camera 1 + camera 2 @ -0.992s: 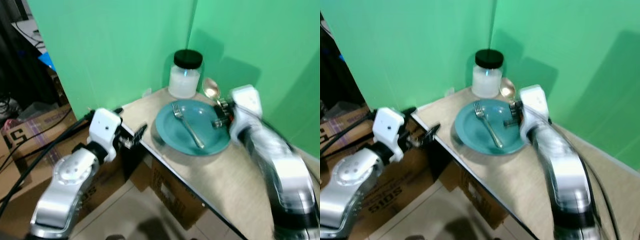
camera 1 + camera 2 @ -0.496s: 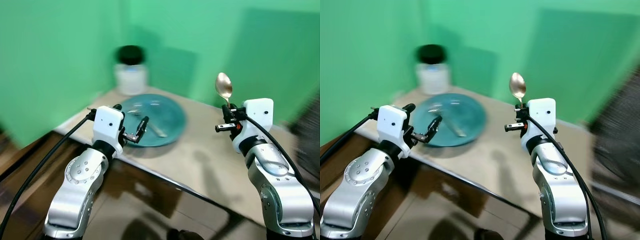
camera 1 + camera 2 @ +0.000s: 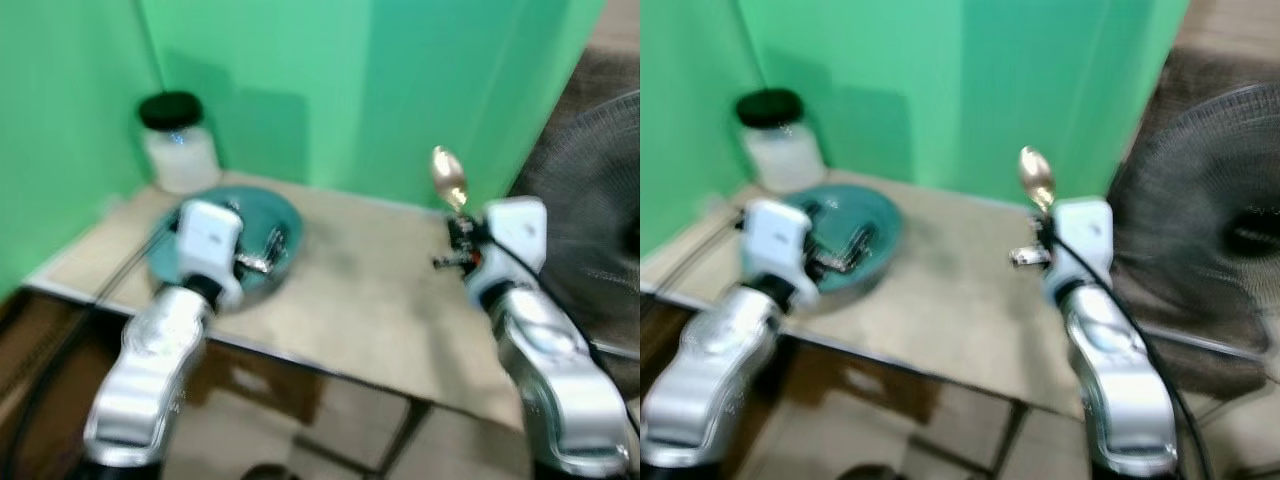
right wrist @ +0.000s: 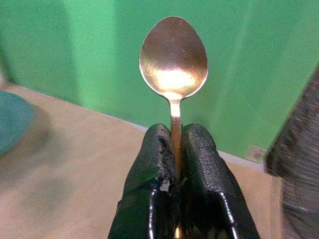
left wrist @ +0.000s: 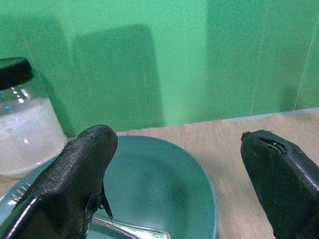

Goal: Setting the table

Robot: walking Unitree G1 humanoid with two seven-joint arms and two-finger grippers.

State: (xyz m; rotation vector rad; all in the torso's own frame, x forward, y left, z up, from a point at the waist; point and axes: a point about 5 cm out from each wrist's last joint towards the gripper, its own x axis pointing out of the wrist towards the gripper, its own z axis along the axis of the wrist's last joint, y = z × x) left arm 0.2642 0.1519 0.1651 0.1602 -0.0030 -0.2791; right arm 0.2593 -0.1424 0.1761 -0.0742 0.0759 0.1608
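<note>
right gripper [image 4: 174, 149] raised over the right part of the table [image 3: 380, 300], fingers [image 4: 202, 154] pinched on the handle of a spoon [image 4: 173, 55], bowl upright above the fingertips. left gripper [image 5: 179, 169] over the near left part of the table, fingers [image 5: 82, 164] spread wide, gripping nothing, aimed across a teal plate [image 5: 159, 184]. green backdrop [image 3: 300, 80] behind the table; dark fan grille [image 3: 1210, 220] at far right. teal plate near the table's left corner, a fork [image 5: 129, 230] lying in it. black-lidded jar [image 3: 178, 140] of white contents behind the plate, against the backdrop. head views blurred.
</note>
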